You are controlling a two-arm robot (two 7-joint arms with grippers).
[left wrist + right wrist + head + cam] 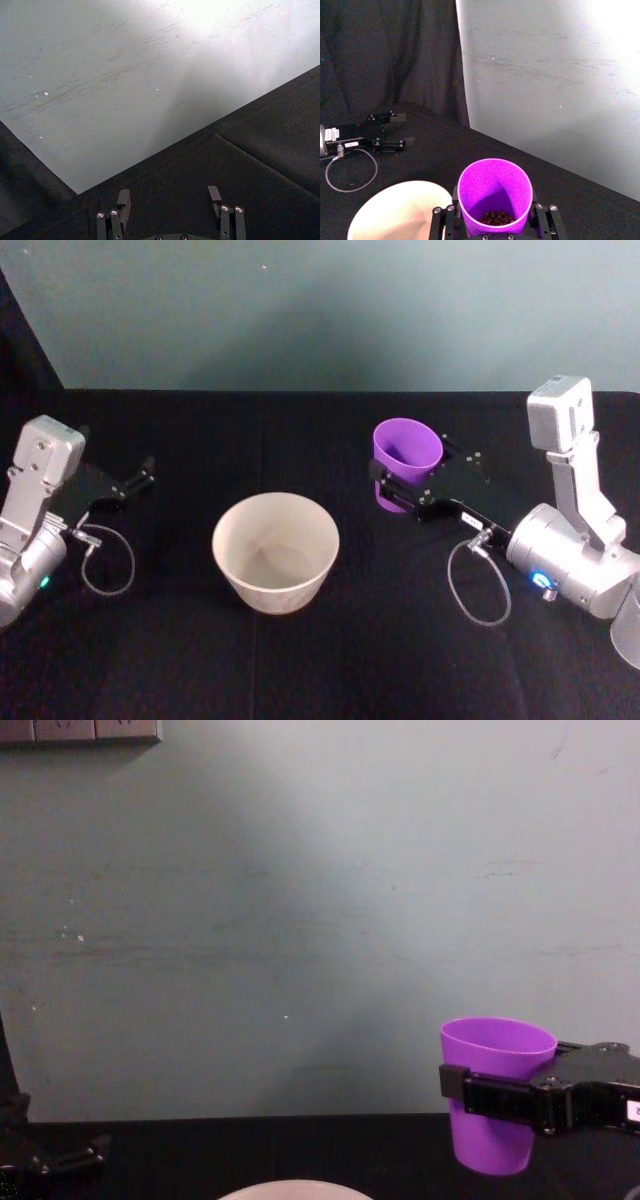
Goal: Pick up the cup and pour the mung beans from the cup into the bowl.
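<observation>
Purple plastic is easy to spot in the head view: the cup sits at about 2 o'clock from the bowl, held above the black tabletop. The right end effector is clamped around the cup's side. So the bowl lies at about 8 o'clock from the cup, and I think the cup must go that way before it tips. The left end effector waits far off at 9 o'clock from the bowl, so the right arm is the nearer one.

In the left wrist view, the left end effector has its fingers spread wide with nothing between them.

In the right wrist view, the cup is squeezed between the two fingers, mouth up. A few dark beans lie at its bottom. The bowl is just beside it, and looks empty.

In the chest view, the cup stands straight up, its long side up and down, held by the right end effector. The bowl's rim peeks up at about 8 o'clock. The cup is off the tabletop.
</observation>
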